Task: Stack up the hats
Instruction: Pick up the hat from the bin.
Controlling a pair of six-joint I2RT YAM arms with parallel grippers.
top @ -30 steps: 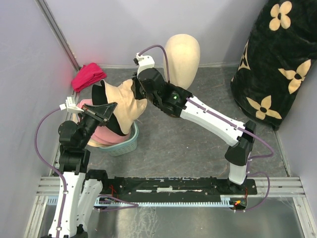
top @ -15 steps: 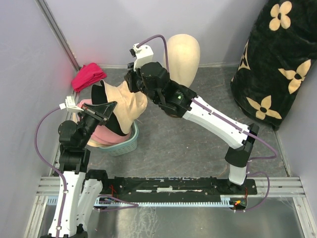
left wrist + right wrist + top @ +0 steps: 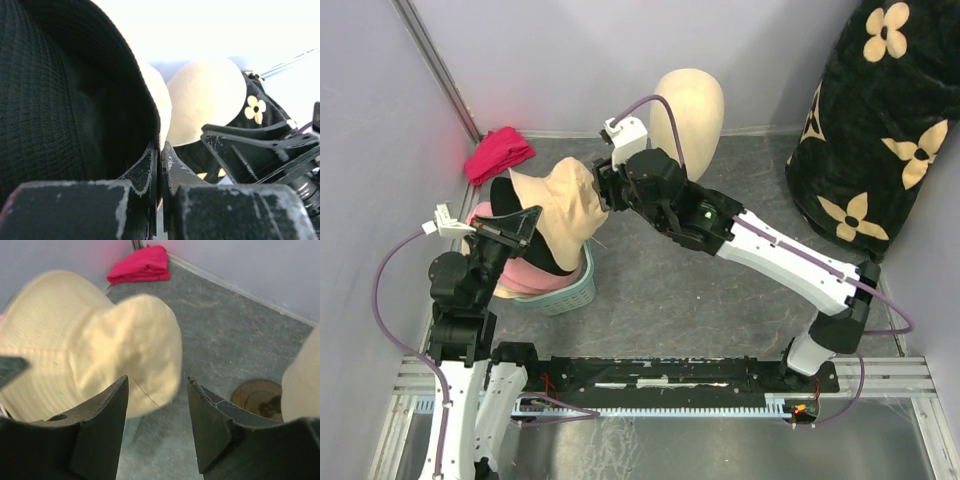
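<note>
Left gripper [image 3: 160, 150]: jaws together, pinching the black hat [image 3: 60, 100] at its brim edge, as far as you can see.

Teal basket [image 3: 570, 290] holds the pink hat [image 3: 520, 278]. The black hat sits over it, and the beige hat [image 3: 565, 205] is on top, its crown tipped rightward.

Right gripper [image 3: 156, 385]: jaws apart, empty, just right of that crown. You'd judge it the nearer arm for seating the beige hat.

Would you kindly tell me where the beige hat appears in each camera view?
Top external: beige hat, left of centre, over the basket.
Left wrist: probably the pale sliver behind the black hat brim.
Right wrist: fills the left half.
Shared landmark: the mannequin head.
</note>
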